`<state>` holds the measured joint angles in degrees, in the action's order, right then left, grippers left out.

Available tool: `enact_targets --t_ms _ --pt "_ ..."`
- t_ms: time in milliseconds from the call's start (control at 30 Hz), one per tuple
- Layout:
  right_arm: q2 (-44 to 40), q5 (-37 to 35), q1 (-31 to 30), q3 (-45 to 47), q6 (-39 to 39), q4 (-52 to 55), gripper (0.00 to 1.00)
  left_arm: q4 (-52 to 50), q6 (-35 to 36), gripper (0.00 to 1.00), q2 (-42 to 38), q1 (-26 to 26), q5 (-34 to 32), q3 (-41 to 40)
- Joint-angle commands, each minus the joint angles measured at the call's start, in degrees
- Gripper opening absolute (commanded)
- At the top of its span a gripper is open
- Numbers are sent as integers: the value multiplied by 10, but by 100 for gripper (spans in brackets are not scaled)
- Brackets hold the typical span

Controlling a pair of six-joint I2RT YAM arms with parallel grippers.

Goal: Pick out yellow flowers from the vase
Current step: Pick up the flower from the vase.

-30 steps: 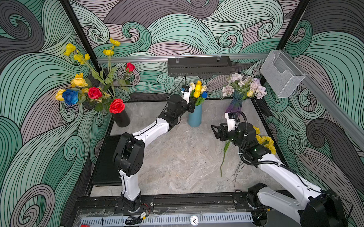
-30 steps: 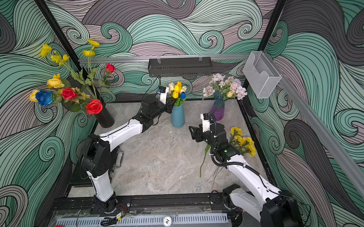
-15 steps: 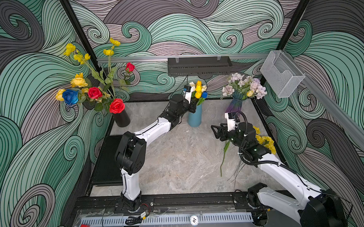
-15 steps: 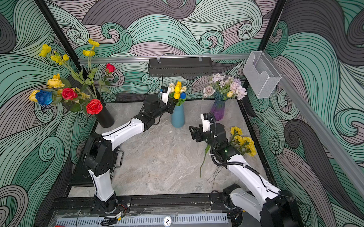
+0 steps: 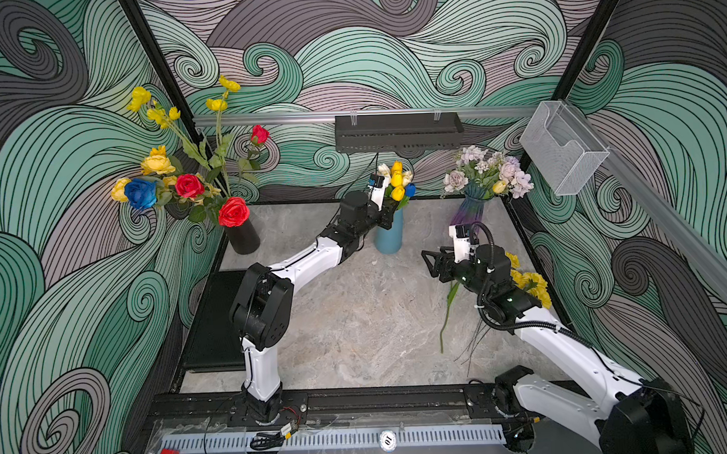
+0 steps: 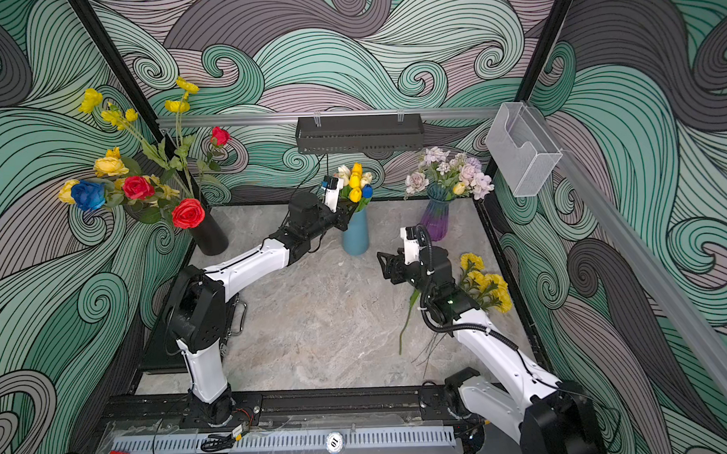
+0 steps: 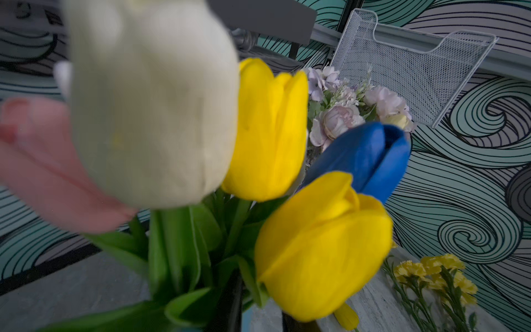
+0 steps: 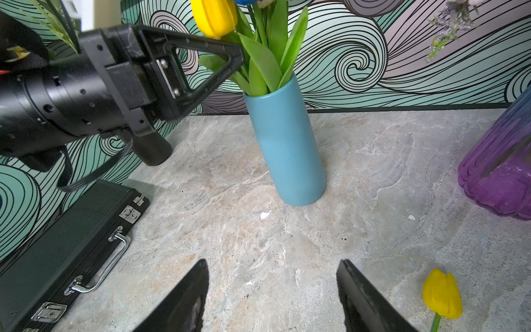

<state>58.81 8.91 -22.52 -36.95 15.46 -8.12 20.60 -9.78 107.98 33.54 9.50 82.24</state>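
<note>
Left wrist view is filled by the yellow tulips (image 7: pixel 321 253), two blooms standing in the blue vase (image 8: pixel 287 143) among a white tulip (image 7: pixel 149 100), a pink tulip (image 7: pixel 43 161) and a blue tulip (image 7: pixel 365 155). Over the last second my left arm has crept forward a little. My left end effector (image 8: pixel 237 57) now pokes into the green leaves just above the vase's rim, with one yellow bloom right over it. I judge that I am lining up on a yellow stem, not yet pulling. Only one finger shows, side-on, so I cannot tell whether it is spread or pinching a stem. My right end effector (image 8: pixel 273 299) has not moved. It hovers spread and empty over the tabletop (image 8: pixel 287 244), facing the vase. A loose yellow tulip (image 8: pixel 442 293) lies just beside it and yellow pom-poms (image 5: pixel 530 282) lie behind it.
</note>
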Motion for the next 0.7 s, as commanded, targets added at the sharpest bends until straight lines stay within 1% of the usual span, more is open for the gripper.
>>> enact_targets --t_ms 0,167,267,400,467,667 --pt "-2 2 2 -11 1 -12 70 5 0 27 -31 4 -15 -12" --pt "1 4 2 -12 4 -13 70 13 -1 25 -39 5 -13 -23" --pt "1 4 2 -12 4 -13 70 8 4 25 -34 5 -8 -13" --pt "2 6 2 -12 5 -12 70 2 8 16 -24 5 -6 5" --pt "2 6 2 -13 5 -13 70 -2 10 14 -17 5 -5 15" --pt "2 6 2 -13 4 -11 70 -8 17 15 -2 5 -10 36"
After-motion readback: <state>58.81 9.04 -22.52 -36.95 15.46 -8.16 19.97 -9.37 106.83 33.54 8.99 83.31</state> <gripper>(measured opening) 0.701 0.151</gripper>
